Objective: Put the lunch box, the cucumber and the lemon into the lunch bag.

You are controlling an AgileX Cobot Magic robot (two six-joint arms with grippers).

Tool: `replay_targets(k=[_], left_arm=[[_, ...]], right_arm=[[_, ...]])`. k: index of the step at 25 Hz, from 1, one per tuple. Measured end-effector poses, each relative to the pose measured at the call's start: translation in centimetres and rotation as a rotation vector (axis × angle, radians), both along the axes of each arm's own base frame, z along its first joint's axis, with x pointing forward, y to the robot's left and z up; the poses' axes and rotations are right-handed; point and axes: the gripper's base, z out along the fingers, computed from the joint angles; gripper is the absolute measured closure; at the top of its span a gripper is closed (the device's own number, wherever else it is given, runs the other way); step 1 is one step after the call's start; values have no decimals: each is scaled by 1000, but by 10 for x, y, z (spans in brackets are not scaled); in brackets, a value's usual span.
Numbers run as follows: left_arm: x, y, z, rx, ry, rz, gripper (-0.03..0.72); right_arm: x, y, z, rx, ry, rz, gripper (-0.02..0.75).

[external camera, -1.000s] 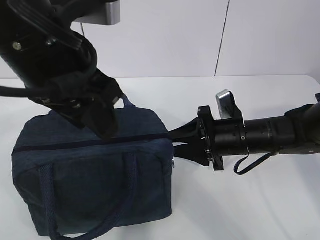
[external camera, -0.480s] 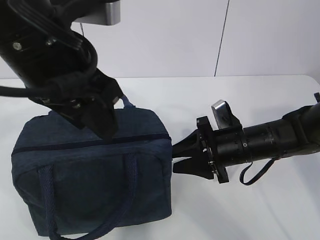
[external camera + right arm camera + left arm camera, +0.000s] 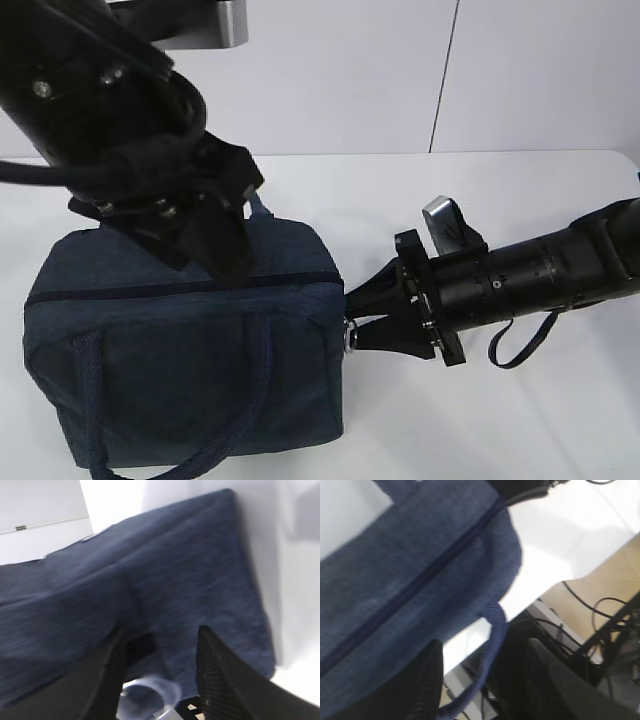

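Currently, from my exterior view: 1 lunch bag [image 3: 190, 350], navy fabric, standing on the white table [image 3: 520, 420] at the left, top zipper shut along its length, 1 loop handle hanging down the front face. My left claw [image 3: 215, 235] sits over the bag's top near the zipper line; its grip I cannot tell from here. My right claw [image 3: 352, 318] lies level at the bag's right end, tips at the silver ring pull [image 3: 351, 338].

Left wrist view: bag top [image 3: 415, 575] with dark zipper running diagonally; 2 black fingers [image 3: 427, 680] parted at the bottom edge, a blue handle loop [image 3: 492, 645] between them, contact not clear.

Right wrist view: bag end panel [image 3: 165, 580] fills the frame; 2 fingers [image 3: 220, 670] stand apart, the ring pull [image 3: 150, 692] lying between them; whether they pinch it I cannot tell.
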Motion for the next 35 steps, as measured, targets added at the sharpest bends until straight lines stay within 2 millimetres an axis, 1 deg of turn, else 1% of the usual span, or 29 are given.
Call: replay_targets(k=[3, 10, 16, 21, 23, 35], left_arm=[[-1, -1, 0, -10, 10, 1, 312], [-1, -1, 0, -16, 16, 1, 312], [-1, -1, 0, -16, 16, 1, 318], [-1, -1, 0, -11, 10, 1, 321], [-1, -1, 0, -11, 10, 1, 321], [-2, -2, 1, -23, 22, 2, 327]], right_arm=[[-1, 0, 8, -2, -26, 9, 404], [-3, -1, 15, -16, -40, 36, 404], [-8, -2, 12, -46, 25, 62, 404], [-11, -2, 10, -67, 26, 96, 404], [-12, -3, 11, -75, 6, 115, 404], [-17, -4, 34, -106, -237, 228, 405]])
